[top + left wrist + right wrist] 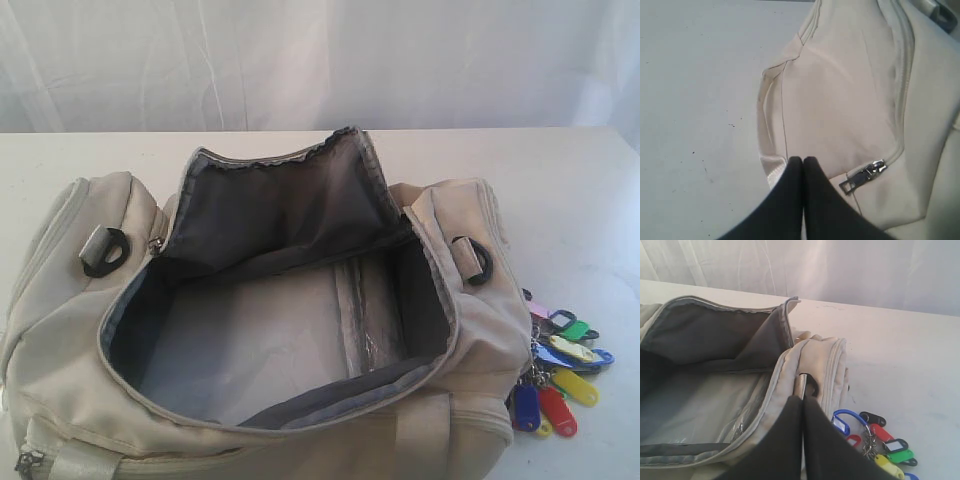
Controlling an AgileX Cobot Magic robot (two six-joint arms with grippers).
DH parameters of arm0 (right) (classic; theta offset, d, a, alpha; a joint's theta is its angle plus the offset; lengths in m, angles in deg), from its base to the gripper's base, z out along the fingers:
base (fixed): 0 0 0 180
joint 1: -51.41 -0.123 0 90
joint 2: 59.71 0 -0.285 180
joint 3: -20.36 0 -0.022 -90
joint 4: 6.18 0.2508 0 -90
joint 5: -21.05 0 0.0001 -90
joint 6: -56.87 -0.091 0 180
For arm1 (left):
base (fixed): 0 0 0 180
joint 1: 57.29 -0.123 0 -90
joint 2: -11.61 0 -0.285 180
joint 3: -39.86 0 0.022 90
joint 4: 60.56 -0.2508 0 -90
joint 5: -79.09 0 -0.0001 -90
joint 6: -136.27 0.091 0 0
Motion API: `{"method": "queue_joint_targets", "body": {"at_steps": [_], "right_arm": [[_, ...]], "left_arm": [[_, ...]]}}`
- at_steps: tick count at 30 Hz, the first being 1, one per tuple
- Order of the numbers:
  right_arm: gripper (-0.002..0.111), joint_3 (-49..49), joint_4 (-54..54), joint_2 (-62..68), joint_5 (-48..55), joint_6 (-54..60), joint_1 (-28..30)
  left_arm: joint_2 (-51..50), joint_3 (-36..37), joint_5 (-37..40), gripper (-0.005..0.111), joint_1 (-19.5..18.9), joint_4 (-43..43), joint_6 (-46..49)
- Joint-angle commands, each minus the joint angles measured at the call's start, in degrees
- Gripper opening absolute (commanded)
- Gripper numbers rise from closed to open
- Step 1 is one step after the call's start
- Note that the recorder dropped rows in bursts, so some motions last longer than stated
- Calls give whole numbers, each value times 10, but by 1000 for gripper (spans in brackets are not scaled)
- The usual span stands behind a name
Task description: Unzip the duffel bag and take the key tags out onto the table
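Note:
The beige duffel bag [90,330] lies unzipped on the white table [590,200], its flap folded back and the dark grey lining [260,340] bare inside. A bunch of coloured key tags [560,365] rests on the table against the bag's right end, also in the right wrist view as key tags [880,440]. My left gripper [803,159] is pinching the bag's fabric at the left end pocket beside a metal zipper pull [862,176]. My right gripper [803,398] is shut and empty above the bag's right end, near its strap ring [807,382]. Neither gripper shows in the exterior view.
A white curtain [320,60] hangs behind the table. Black-and-metal strap rings [103,250] sit on both bag ends. Bare tabletop [695,100] lies left of the bag and behind it.

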Motion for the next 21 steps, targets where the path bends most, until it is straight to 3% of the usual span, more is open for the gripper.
{"method": "queue_joint_targets", "body": {"at_steps": [1,7,12,16,21], "right_arm": [[0,-2,0,-7,-7,-2,2],[0,-2,-3,-65,-7,-2,14],[0,-15,-3,-92,-15,-2,90],[0,-63,-3,-111,-46,-2,127],[0,-154,-3,-128,-95,-2,132]], "left_arm": [[2,3,0,0,-3,7,-4],[2,3,2,0,-35,7,-3],[2,3,2,0,-53,7,-3],[2,3,2,0,-53,7,-3],[2,3,2,0,-53,7,-3]]}}
